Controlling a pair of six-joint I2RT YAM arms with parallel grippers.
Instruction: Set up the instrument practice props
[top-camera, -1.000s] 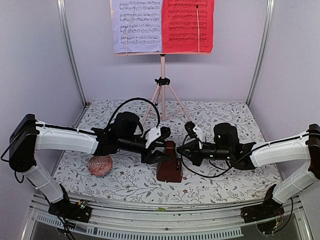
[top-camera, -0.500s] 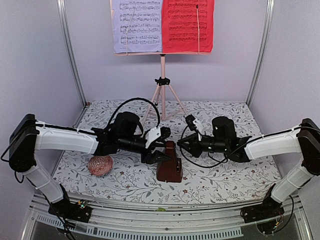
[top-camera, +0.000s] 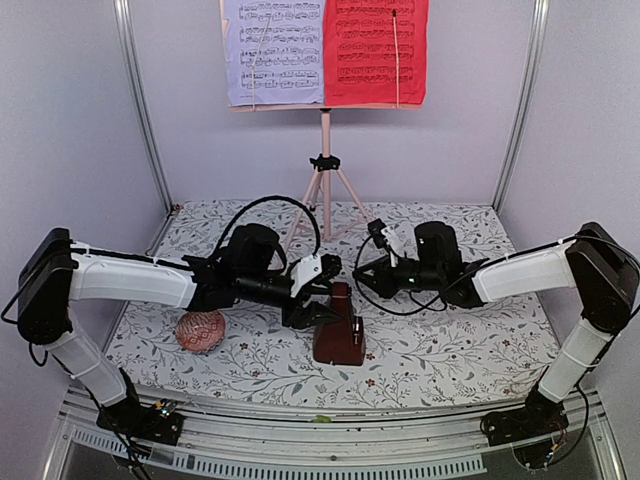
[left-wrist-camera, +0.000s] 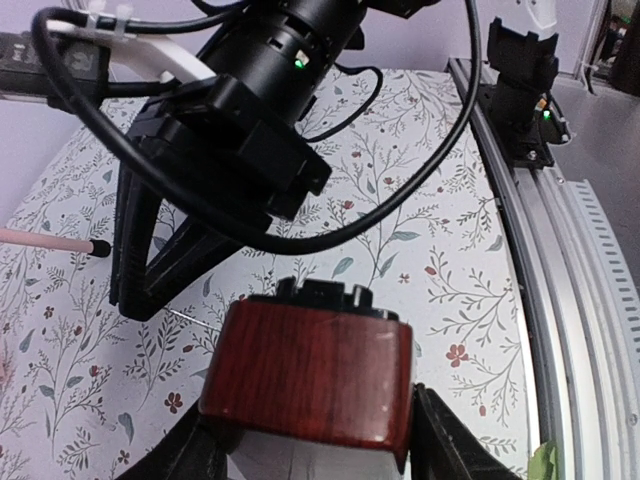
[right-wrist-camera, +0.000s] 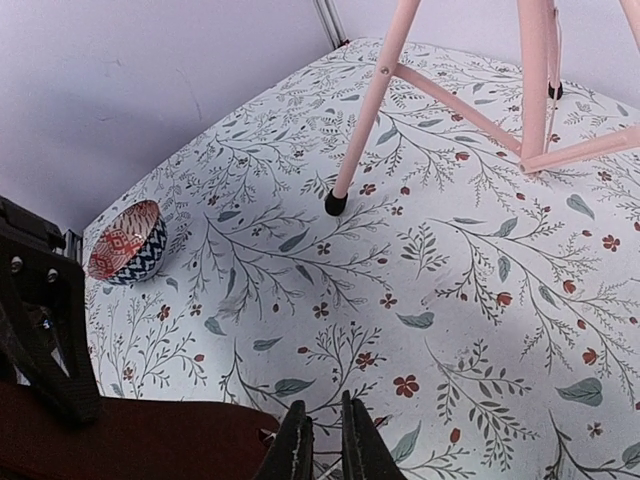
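Observation:
The dark red-brown metronome (top-camera: 338, 332) stands on the floral cloth at centre front. My left gripper (top-camera: 320, 298) is shut on its sides, and in the left wrist view the fingers press both flanks of the metronome (left-wrist-camera: 310, 370). A thin rod sticks out beside it. My right gripper (top-camera: 363, 279) hovers just right of the metronome's top, its fingers (right-wrist-camera: 300, 440) a narrow gap apart with nothing between them; a corner of the metronome (right-wrist-camera: 120, 440) lies at their left. The pink music stand (top-camera: 325, 160) rises at the back, holding a lavender page (top-camera: 273, 50) and a red page (top-camera: 375, 50).
A small patterned bowl (top-camera: 200, 331) sits at front left, also in the right wrist view as the bowl (right-wrist-camera: 128, 243). The stand's pink tripod legs (right-wrist-camera: 365, 120) spread over the cloth behind the grippers. Metal frame posts (top-camera: 140, 100) flank the table, and a rail runs along the near edge.
My right gripper has drawn back from the metronome's right side, its arm swinging toward the back, and its fingers have parted slightly. The left gripper and metronome have not moved.

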